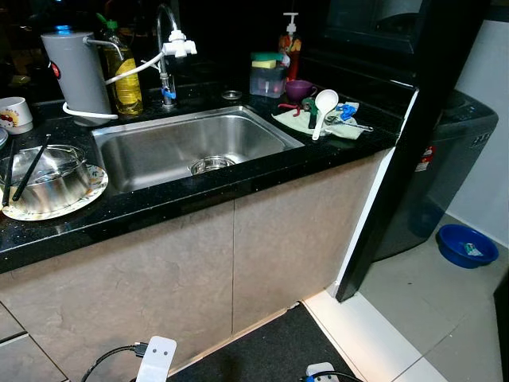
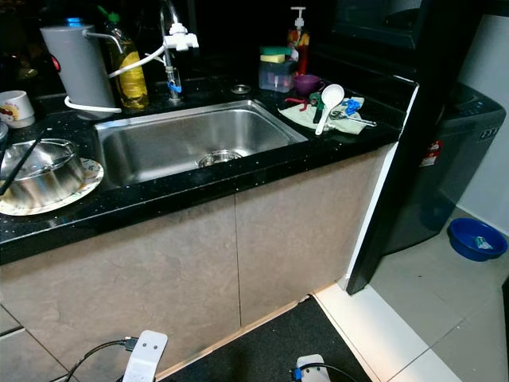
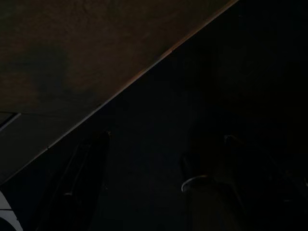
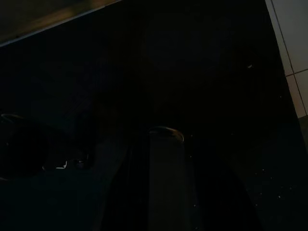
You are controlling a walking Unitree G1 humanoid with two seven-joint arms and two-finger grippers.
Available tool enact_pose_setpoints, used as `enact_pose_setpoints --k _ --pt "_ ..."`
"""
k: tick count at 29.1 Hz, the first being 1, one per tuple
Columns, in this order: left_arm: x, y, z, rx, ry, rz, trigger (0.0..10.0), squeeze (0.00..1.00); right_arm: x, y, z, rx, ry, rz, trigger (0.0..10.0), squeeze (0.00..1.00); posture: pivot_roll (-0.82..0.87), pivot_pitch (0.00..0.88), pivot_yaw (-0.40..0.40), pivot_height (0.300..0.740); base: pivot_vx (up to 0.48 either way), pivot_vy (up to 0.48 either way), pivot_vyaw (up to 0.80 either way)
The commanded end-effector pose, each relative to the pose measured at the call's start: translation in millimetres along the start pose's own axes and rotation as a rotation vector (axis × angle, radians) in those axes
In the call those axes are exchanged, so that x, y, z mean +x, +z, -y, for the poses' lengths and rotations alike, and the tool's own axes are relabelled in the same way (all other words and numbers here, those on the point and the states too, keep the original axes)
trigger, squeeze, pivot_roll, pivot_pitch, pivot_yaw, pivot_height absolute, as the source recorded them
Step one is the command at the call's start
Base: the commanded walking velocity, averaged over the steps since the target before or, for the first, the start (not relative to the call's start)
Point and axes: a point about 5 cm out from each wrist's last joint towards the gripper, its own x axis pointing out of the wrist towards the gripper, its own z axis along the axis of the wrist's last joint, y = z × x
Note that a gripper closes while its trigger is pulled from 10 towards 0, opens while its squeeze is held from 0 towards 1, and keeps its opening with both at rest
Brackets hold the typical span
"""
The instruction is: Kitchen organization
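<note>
The left gripper (image 3: 144, 178) hangs low in front of the cabinet, and its wrist view is so dark that I cannot tell whether its fingers are spread or closed. The same holds for the right gripper (image 4: 120, 178): it hangs over the dark mat, and its state cannot be made out. Neither appears to hold anything.

Moving outward to the head views, the black counter (image 1: 238, 187) runs across the upper half of the frame with the steel sink (image 1: 183, 147) in the middle, bare apart from its drain. At the left edge a steel bowl (image 1: 44, 179) sits on a plate (image 1: 87, 195), with chopsticks (image 1: 32, 169) resting across it, and a mug (image 1: 14, 113) stands behind. At the upper left, a grey filter canister (image 1: 78, 73) and an oil bottle (image 1: 123, 76) stand beside the tap (image 1: 169, 48). To the right of the sink, a cloth (image 1: 318, 123) carries a white spoon (image 1: 323, 107) and small utensils, with a purple cup (image 1: 299, 89), a sponge tub (image 1: 267, 76) and a pump bottle (image 1: 291, 40) behind. A blue basin (image 1: 468, 245) sits on the floor at the right.

By my reading, tidying has hardly begun: the dishes and utensils are loose on both sides, and both arms are down.
</note>
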Motion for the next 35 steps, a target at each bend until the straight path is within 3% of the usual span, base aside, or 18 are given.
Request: enact_pose_setpoints --k 1,35 --pt "-1.2 -6.1 2.9 0.011 -0.012 -0.031 10.0 0.0 -0.5 -3.2 0.6 0.013 -0.002 -0.013 10.0 0.0 -0.06 0.06 -0.027 0.74 0.0 0.262 0.0" --pt "-1.4 -6.8 -3.4 0.024 -0.009 -0.031 10.0 0.0 0.2 -3.0 -4.7 -0.012 0.016 -0.013 10.0 0.0 -0.03 0.044 -0.026 0.74 0.0 0.461 0.0"
